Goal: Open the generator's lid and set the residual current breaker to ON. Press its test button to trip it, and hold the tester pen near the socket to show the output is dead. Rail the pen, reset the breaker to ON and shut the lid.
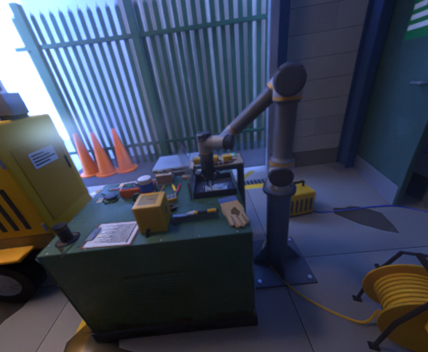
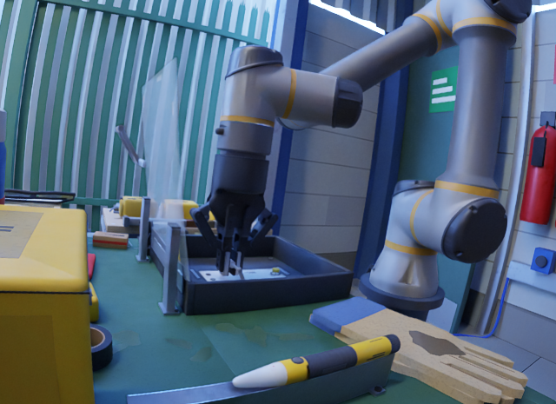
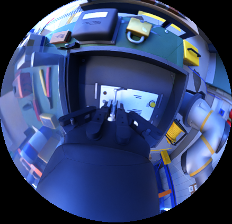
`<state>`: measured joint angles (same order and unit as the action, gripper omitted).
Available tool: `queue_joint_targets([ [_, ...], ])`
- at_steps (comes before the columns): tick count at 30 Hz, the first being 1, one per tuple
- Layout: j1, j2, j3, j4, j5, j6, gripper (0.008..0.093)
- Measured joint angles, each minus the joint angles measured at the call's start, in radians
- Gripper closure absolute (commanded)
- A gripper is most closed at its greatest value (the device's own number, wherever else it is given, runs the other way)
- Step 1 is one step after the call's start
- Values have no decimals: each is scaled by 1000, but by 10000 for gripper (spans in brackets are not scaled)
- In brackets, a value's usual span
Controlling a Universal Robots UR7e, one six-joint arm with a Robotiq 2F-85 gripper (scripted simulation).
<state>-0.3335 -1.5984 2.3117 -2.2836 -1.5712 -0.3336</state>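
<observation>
The clear lid (image 2: 162,135) stands raised upright along the left side of the dark generator panel box (image 2: 265,274), which sits at the far end of the green bench. Inside the box, my gripper (image 2: 231,266) reaches straight down onto the white breaker plate (image 3: 127,99) and is closed around the breaker's small grey lever (image 3: 113,108). A yellow test button (image 2: 275,270) sits on the plate to the right of the lever. The tester pen (image 2: 314,360), white-tipped with yellow and dark bands, lies in its grey rail (image 2: 269,388) at the near end of the bench.
A yellow case (image 2: 42,292) stands on the bench at the near left, with a roll of tape (image 2: 101,346) beside it. A work glove (image 2: 431,355) lies to the right of the pen rail. A brass padlock (image 3: 138,28) and a dark unit (image 3: 94,24) lie beyond the box.
</observation>
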Motion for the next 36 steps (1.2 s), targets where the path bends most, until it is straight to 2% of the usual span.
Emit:
queue_joint_targets([
  [8, 0, 0, 0, 0, 0, 0, 694],
  [24, 0, -7, -5, 12, 0, 0, 694],
  [36, 0, -69, -54, 122, 0, 0, 694],
])
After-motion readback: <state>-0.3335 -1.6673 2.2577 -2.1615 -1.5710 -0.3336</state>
